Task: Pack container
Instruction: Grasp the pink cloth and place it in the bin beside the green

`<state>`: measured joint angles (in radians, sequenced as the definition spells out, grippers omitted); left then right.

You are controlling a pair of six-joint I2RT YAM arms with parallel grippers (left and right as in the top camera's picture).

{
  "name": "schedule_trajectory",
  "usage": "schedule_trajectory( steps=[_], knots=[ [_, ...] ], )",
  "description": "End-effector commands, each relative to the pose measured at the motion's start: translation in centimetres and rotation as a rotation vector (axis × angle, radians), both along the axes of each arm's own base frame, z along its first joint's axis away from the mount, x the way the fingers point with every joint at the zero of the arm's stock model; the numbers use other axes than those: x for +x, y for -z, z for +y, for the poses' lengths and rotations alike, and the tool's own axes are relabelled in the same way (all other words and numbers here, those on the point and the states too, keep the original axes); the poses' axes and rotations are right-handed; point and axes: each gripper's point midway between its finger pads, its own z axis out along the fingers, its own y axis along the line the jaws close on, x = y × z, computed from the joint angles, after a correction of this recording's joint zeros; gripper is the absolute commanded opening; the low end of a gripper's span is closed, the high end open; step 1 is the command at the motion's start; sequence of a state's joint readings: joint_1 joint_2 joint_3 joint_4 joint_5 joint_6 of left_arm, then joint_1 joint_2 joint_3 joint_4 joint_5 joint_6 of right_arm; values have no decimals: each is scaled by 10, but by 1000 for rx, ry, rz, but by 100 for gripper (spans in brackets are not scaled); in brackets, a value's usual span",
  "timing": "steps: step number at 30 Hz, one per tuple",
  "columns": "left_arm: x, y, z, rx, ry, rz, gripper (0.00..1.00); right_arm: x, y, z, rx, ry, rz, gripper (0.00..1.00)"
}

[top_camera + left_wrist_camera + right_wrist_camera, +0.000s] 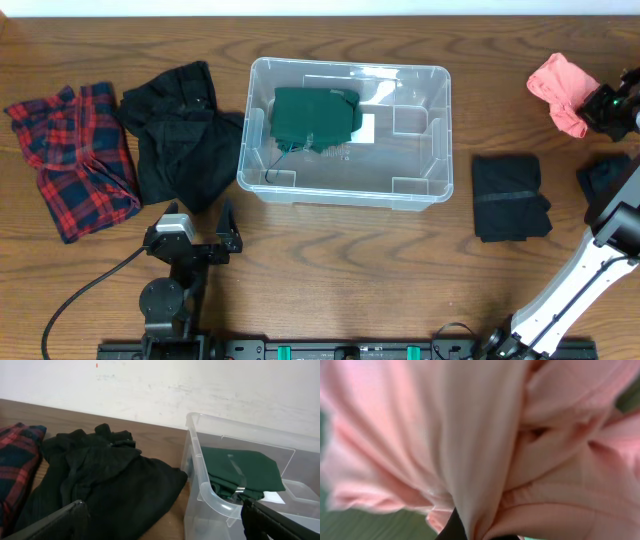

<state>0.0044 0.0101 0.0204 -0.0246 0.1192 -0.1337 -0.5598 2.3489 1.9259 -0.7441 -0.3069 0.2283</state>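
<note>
Since the right fingers (604, 104) are pinched shut on the pink garment (560, 84) at the far right of the table (400, 270), lift until no hem drags. Carry it left over the clear container (345, 192) at the table's centre and release on the bare right half, beside the green garment (315, 115). The left fingers (62, 522) stand spread wide at near left, empty.

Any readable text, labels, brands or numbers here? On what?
None legible.
White rectangular label on the base of the large clear plastic container: too small to read, partly covered by the folded dark green garment.
</note>
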Motion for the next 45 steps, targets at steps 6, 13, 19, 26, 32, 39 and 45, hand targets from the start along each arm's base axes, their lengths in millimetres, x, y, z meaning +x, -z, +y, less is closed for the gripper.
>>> schedule_trajectory(
  steps=[6,13,19,26,32,39,45],
  knots=[
    [-1,15,-2,4,12,45,98,10,-218,114,-57,-413,-444,1],
    [-1,15,-2,4,12,45,98,-30,-302,222,-93,-645,-560,1],
    [-1,15,-2,4,12,46,98,-62,-301,314,-10,-844,-505,1],
    [-1,15,-2,4,12,45,98,-74,-255,388,-28,-981,-351,1],
    [-1,15,-2,4,12,46,98,-73,-206,414,-50,-1015,-226,1],
    [-1,15,-2,4,12,46,98,-62,-152,414,-67,-998,-142,1],
    [-1,15,-2,4,12,46,98,-47,-131,407,-134,-970,-163,1]
  ],
)
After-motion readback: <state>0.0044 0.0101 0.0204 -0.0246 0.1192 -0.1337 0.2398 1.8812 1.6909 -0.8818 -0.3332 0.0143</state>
